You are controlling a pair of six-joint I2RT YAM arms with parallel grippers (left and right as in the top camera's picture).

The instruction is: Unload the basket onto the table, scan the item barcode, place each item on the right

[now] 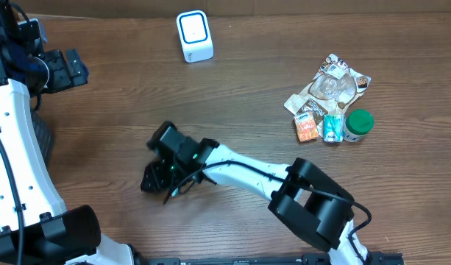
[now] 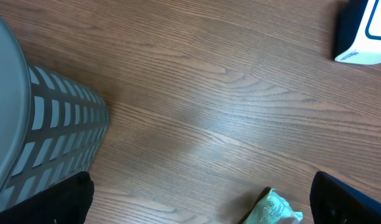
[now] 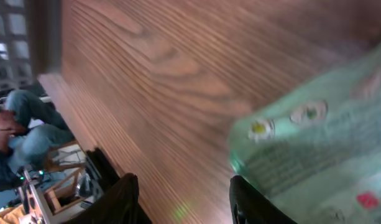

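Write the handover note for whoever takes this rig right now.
Left gripper: wide open, empty, at the left end of the table.
Right gripper: jaws apart low over mid-table, bare wood between them. The pale green packet is just beside it, not visibly gripped; that view is blurred.
Scanner: upright at the far edge, well away from the packet.
Other items: clustered on the right side.
Done: no scan evident.
Left to do: grip the packet, present its barcode to the scanner.

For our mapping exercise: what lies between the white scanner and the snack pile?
Only bare table, from scanner to snack pile, as the overhead view shows.
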